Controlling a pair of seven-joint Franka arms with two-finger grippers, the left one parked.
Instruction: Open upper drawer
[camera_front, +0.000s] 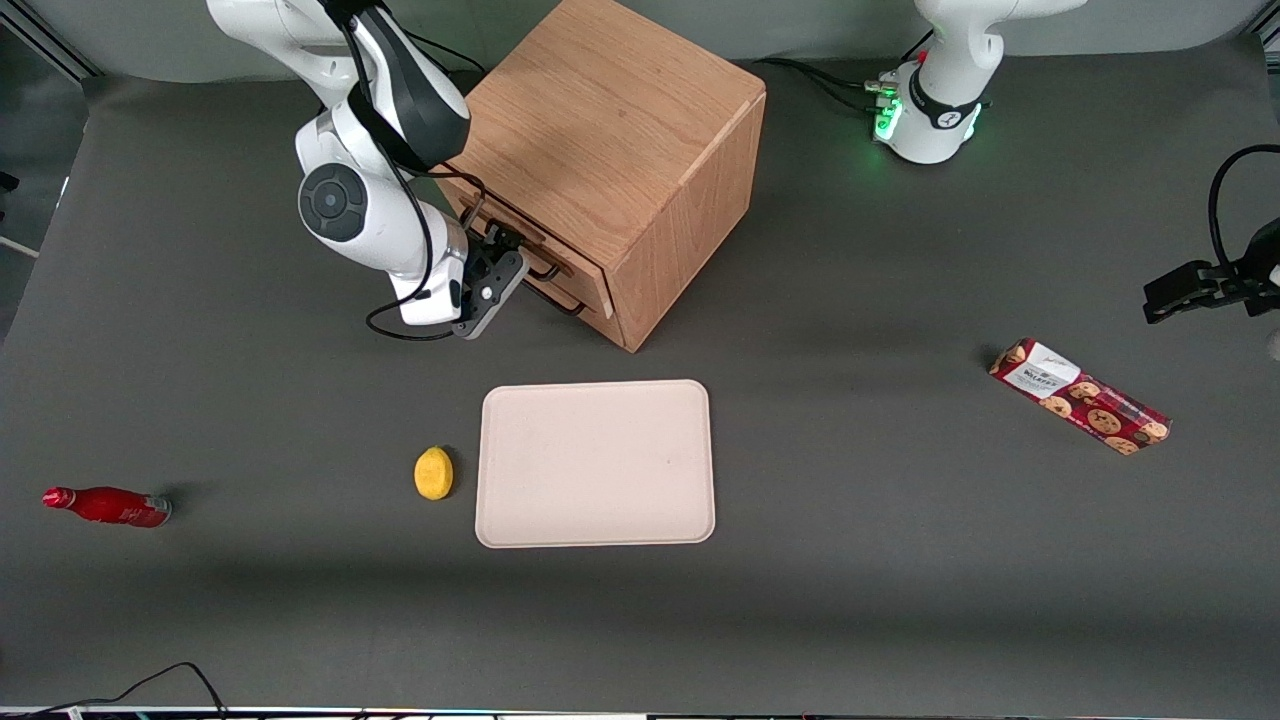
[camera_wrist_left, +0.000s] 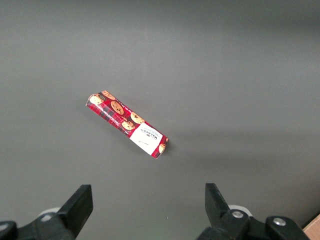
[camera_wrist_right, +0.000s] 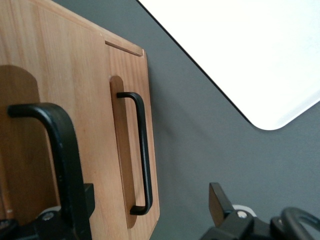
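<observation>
The oak cabinet (camera_front: 610, 130) stands on the table with its drawer fronts turned toward the working arm. My right gripper (camera_front: 508, 252) is right in front of the upper drawer (camera_front: 520, 245) and hides most of its handle. In the right wrist view the gripper (camera_wrist_right: 152, 210) is open wide and holds nothing. The upper drawer's black bar handle (camera_wrist_right: 62, 150) runs close beside one finger (camera_wrist_right: 89, 200), not between the two. The lower drawer's handle (camera_wrist_right: 144, 150) and front show in the gap between the fingers. The lower drawer's handle (camera_front: 572, 308) also peeks out below in the front view.
A beige tray (camera_front: 595, 462) lies nearer the front camera than the cabinet, with a lemon (camera_front: 433, 472) beside it. A red bottle (camera_front: 108, 506) lies toward the working arm's end. A red cookie box (camera_front: 1080, 395) lies toward the parked arm's end and shows in the left wrist view (camera_wrist_left: 127, 122).
</observation>
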